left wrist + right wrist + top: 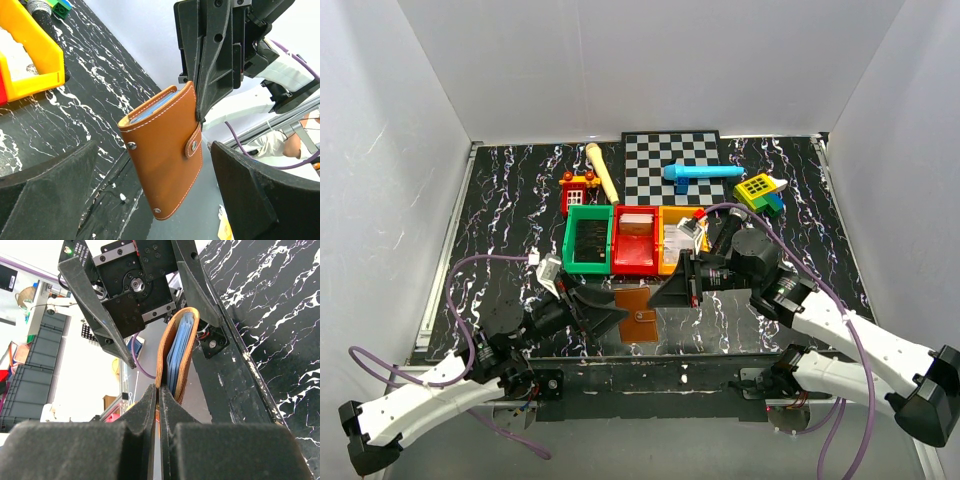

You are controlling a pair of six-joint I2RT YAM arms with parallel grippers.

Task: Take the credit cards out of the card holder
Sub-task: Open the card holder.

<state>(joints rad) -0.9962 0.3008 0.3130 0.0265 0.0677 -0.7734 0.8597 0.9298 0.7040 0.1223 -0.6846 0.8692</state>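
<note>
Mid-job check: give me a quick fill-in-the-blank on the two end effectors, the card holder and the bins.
1. The right end effector is ___ on one edge of the card holder.
2. The left end effector has its jaws ___, one finger on either side of the holder.
3. In the row of three, the middle bin is coloured ___.
Missing words: shut; open; red.

Light is bright and even. The white walls (650,60) look pale and flat, and shadows on the glossy tabletop (500,200) are soft. Between the fingers (45,190) of the left claw (154,145) the card holder (167,155) is sharp, with a mild sheen. Those fingers are dark and soft-edged, and the background beyond them is overexposed. The near pads (90,450) of the right claw (159,390) are blurred, and the background to its left is washed out.
</note>
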